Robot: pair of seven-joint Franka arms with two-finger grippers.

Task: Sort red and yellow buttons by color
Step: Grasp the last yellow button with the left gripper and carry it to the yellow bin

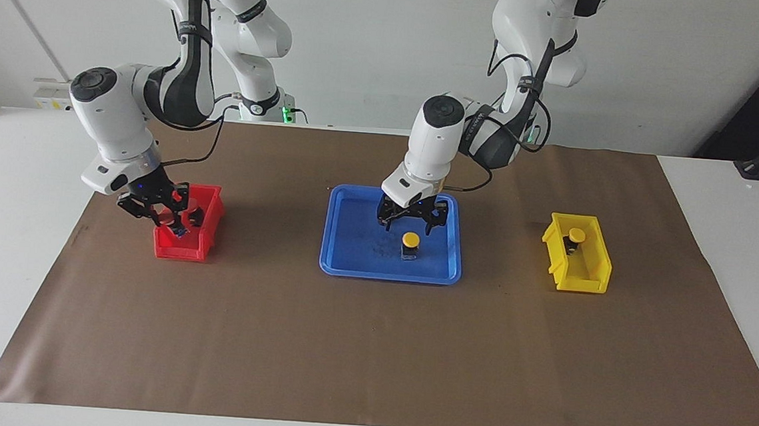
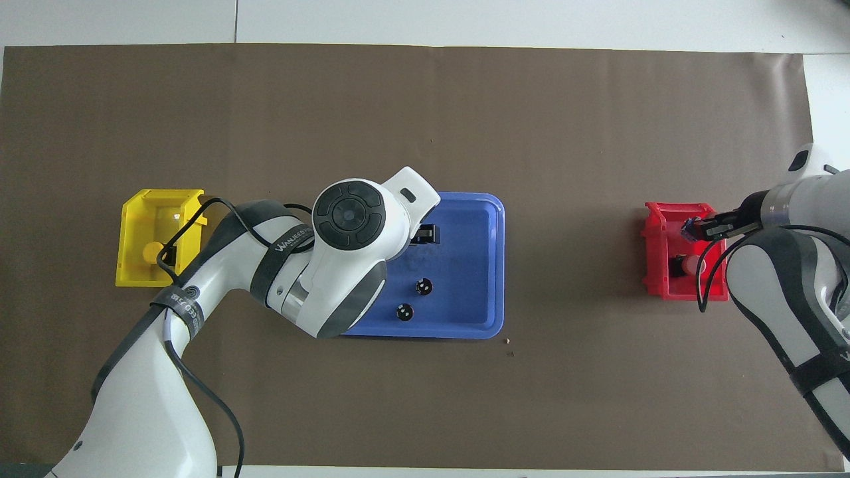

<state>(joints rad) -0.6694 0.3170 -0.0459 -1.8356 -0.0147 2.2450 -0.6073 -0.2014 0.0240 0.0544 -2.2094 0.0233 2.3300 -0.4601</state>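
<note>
My right gripper (image 1: 167,217) is low over the red bin (image 1: 180,250), shut on a red button whose blue-tipped body (image 2: 688,229) shows at the fingertips. Another red button (image 2: 689,265) sits in that bin, half hidden by the gripper. My left gripper (image 1: 412,222) is open over the blue tray (image 1: 357,251), just above a yellow button (image 1: 410,240) that stands upright in it. The left arm hides this button in the overhead view. A second yellow button (image 1: 576,235) sits in the yellow bin (image 1: 579,270).
Two dark capless cylinders (image 2: 424,287) (image 2: 404,311) stand in the tray's part nearer the robots, hidden by the left gripper in the facing view. A brown mat (image 1: 370,346) covers the table. The red bin is toward the right arm's end, the yellow bin toward the left arm's.
</note>
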